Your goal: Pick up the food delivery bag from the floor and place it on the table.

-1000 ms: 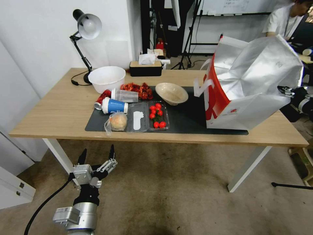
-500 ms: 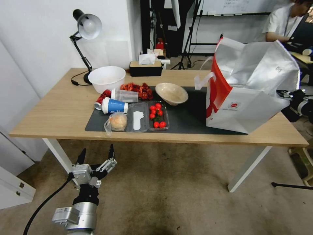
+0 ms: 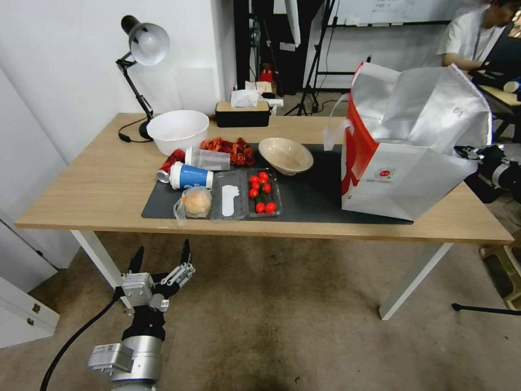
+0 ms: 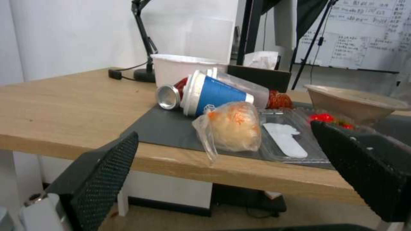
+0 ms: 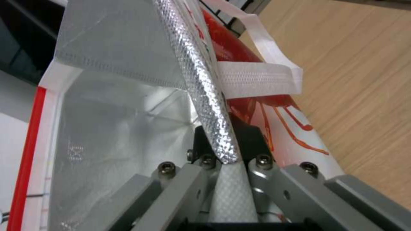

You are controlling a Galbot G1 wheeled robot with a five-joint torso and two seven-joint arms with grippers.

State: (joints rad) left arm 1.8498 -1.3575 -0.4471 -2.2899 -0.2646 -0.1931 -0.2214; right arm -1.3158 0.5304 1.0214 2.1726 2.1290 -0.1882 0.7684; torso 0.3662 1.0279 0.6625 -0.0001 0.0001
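While right gripper [image 5: 227, 144] grips, one food delivery bag [image 3: 412, 141] on table [image 3: 97, 184].

The left gripper [image 3: 160, 259] has black, mesh-textured fingers [image 4: 107, 173] on a silver block. Its wrist is a polished silver cylinder with a black cable. The right gripper [image 5: 227, 150] shows grey linkages fastened with hex-socket screws.

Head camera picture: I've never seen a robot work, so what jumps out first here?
The big food delivery bag, white with red sides and silver lining, stands on the right end of the table, its edge pinched in the right gripper. The left gripper hangs open, low over the floor before the table.
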